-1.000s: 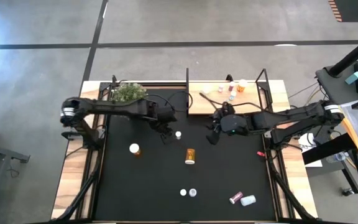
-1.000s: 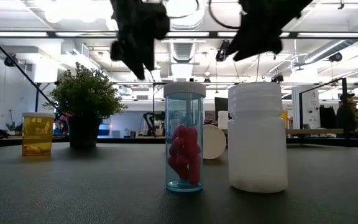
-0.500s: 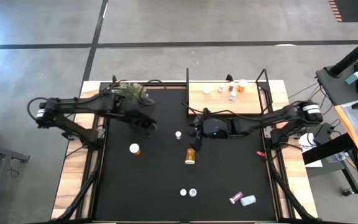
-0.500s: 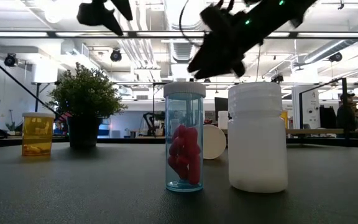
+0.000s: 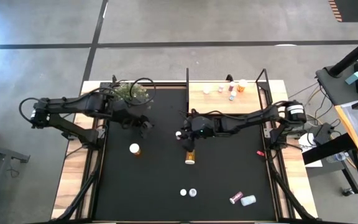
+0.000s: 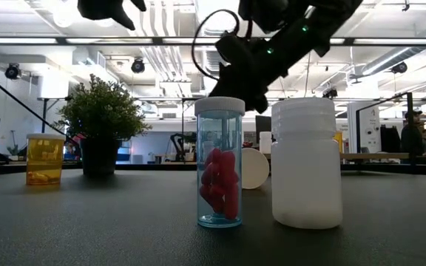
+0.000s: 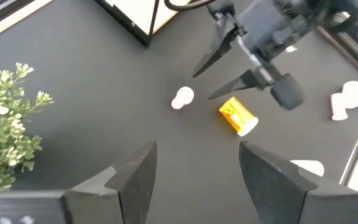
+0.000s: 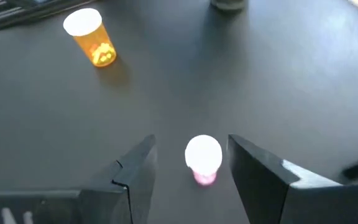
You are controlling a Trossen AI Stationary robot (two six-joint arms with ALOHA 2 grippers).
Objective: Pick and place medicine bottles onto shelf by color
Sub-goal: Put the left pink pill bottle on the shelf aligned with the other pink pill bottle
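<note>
A small pink bottle with a white cap (image 8: pixel 202 157) stands upright on the black mat, also seen in the high view (image 5: pixel 178 134). My right gripper (image 8: pixel 194 177) is open, one finger on either side of the bottle, touching nothing I can see. An orange bottle (image 5: pixel 190 155) lies on its side just nearer. Another orange bottle (image 5: pixel 134 149) stands upright at the left. My left gripper (image 5: pixel 145 124) is open and empty beside the plant. The wooden shelf (image 5: pixel 222 99) at the far right carries several small bottles (image 5: pixel 242 85).
A potted green plant (image 5: pixel 128 92) stands at the far left by my left arm. Two tiny bottles (image 5: pixel 188 193) stand near the front edge. A pink bottle (image 5: pixel 235 198) and a white bottle (image 5: pixel 248 200) lie at the front right. A red speck (image 5: pixel 260 153) lies at the right.
My right gripper has gone toward the table's left edge, from beside the shelf to the small pink bottle, and now stands around it. My left gripper has drawn back toward the table's left edge, nearer the plant. No bottle has moved.
</note>
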